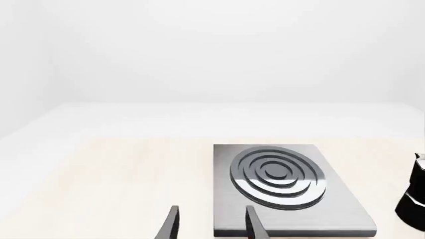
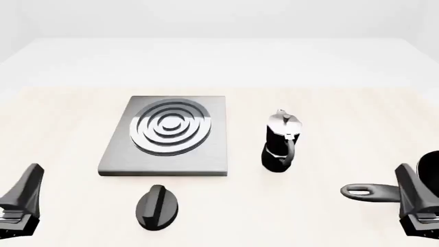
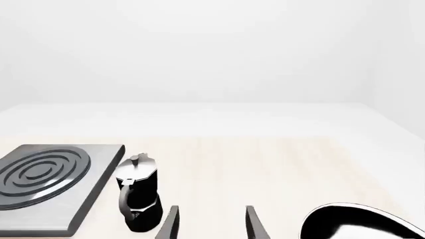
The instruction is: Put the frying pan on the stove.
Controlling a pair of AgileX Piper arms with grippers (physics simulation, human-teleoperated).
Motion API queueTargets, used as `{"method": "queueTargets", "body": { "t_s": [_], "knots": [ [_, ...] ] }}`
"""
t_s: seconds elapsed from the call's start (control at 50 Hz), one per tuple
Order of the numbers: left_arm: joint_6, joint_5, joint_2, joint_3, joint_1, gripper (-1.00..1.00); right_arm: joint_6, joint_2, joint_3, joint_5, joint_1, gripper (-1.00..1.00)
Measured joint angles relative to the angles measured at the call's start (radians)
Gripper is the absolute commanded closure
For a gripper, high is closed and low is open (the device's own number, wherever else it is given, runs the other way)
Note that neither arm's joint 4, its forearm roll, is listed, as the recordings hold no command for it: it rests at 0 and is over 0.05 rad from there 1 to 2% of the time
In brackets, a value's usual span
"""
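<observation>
Grey slab stove [image 2: 164,135], ringed; glossy black frying pan [image 3: 362,223].

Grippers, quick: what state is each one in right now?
Left gripper: open, holding nothing, near the flat grey metal stove slab.
Right gripper: open, holding nothing, beside the round black frying pan.

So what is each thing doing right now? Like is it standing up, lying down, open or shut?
frying pan: flat on the table at the right edge, handle pointing left, not held.
stove: flat on the table, nothing on it.
moka pot: standing upright, lid shut, right of the stove.
knob: lying loose in front of the stove.
left gripper: open, empty.
right gripper: open, empty, beside the pan.
</observation>
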Motion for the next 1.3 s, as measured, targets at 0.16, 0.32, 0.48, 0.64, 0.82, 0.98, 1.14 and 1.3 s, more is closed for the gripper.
{"method": "queueTargets", "body": {
  "t_s": [0.16, 0.32, 0.48, 0.64, 0.82, 0.98, 1.14, 1.3],
  "knots": [
    [-0.004, -0.001, 0.005, -0.001, 0.000, -1.00, 0.000, 0.002, -0.002, 0.001, 0.001, -1.00],
    [-0.006, -0.009, 0.015, -0.001, -0.003, -1.00, 0.000, 0.003, -0.004, 0.001, 0.002, -1.00],
    [-0.007, -0.019, 0.026, -0.004, -0.012, -1.00, 0.000, 0.002, -0.016, 0.006, 0.000, -1.00],
    [-0.005, -0.046, 0.054, -0.007, -0.031, -1.00, 0.001, 0.000, -0.053, 0.021, -0.005, -1.00],
    [-0.001, -0.087, 0.098, -0.011, -0.058, -1.00, 0.000, -0.001, -0.121, 0.050, -0.010, -1.00],
    [0.007, -0.130, 0.151, -0.022, -0.090, -1.00, -0.003, -0.002, -0.197, 0.082, -0.012, -1.00],
    [0.017, -0.186, 0.220, -0.038, -0.134, -1.00, -0.007, -0.002, -0.285, 0.123, -0.017, -1.00],
    [0.027, -0.241, 0.294, -0.061, -0.189, -1.00, -0.015, -0.002, -0.379, 0.168, -0.018, -1.00]
  ]
}}
